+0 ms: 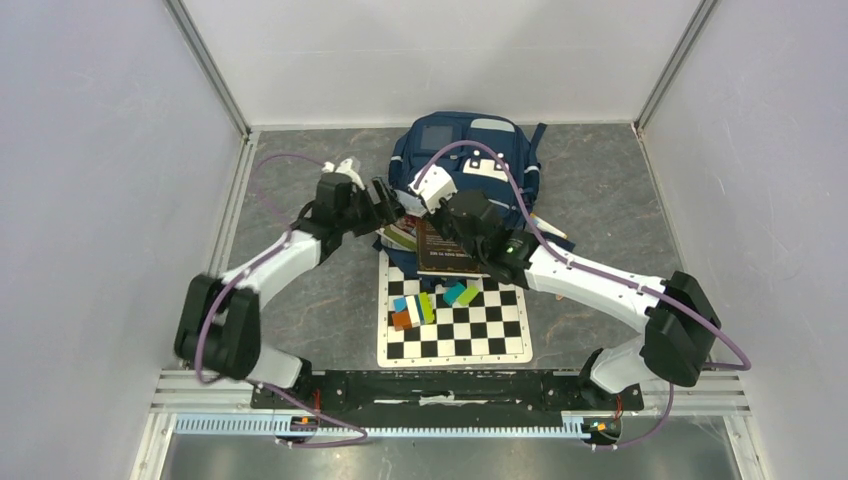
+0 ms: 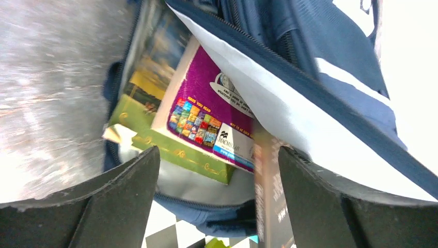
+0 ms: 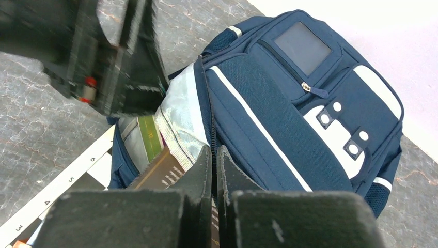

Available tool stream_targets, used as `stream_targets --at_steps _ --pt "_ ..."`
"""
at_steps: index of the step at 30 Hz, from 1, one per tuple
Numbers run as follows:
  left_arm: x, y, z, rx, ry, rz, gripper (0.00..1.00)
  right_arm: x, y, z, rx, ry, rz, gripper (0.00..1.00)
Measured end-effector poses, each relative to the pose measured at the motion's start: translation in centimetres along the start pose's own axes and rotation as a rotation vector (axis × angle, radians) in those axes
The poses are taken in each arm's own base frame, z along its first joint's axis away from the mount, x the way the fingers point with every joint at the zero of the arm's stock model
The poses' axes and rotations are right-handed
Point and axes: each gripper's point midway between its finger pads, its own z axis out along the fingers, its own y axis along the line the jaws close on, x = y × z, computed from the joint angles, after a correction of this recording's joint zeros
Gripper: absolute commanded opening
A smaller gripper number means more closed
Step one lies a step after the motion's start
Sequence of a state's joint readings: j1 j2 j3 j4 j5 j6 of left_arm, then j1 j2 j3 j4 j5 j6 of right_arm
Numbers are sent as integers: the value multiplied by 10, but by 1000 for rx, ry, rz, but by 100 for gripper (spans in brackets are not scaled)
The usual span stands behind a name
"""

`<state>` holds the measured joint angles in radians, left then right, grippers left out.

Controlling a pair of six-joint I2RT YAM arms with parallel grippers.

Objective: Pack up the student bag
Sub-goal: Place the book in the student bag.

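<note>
Bag maybe half packed, books going in
Purple book (image 2: 206, 103) and green book (image 2: 170, 147) sit in the mouth of the student bag (image 1: 505, 135), the dark book (image 1: 445, 250) pokes out onto the chessboard (image 1: 470, 335), coloured blocks (image 1: 430, 303) not packed yet. Bag lies far centre, mouth facing near. My left gripper (image 2: 218, 155) is spread wide at that mouth, holding nothing; my right gripper (image 3: 214, 155) is pinched shut just above the dark book

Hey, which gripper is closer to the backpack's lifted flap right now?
Right. The right gripper is shut on the zipper edge of the flap of the student bag; the left gripper hangs open beside it, facing the books inside.
</note>
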<state>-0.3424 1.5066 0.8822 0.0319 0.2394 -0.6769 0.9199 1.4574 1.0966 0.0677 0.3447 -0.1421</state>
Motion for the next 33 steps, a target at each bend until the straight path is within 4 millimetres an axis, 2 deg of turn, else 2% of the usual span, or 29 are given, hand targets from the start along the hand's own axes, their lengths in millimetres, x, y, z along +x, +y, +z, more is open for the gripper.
stream_targets --at_steps 3,6,9,11,13,14,16,19,26,33 --pt "-14 -5 -34 -10 -87 40 92 2 4 -1 -7 2 -3 0" --pt "-15 -16 -66 32 -149 63 91 3 6 -1 -13 5 -2 0" --pt "0 -22 -89 82 -164 71 89 6 8 -1 -16 9 -3 0" --pt "23 -22 -94 112 -132 50 88 8 9 -1 -18 11 -3 0" --pt "48 -19 -93 128 -80 14 82 10 10 -2 -20 14 -2 0" --pt "58 -18 -91 135 -58 -4 74 11 11 -2 -21 16 -1 0" --pt "82 -16 -87 147 -2 -51 65 12 12 -2 -23 18 1 0" --pt "107 -20 -80 166 62 -96 64 13 14 -3 -25 20 2 0" --pt "120 -36 -56 212 110 -174 62 11 13 -6 -21 13 8 0" --pt "128 -35 -38 199 136 -216 56 8 10 -9 -13 6 11 0"
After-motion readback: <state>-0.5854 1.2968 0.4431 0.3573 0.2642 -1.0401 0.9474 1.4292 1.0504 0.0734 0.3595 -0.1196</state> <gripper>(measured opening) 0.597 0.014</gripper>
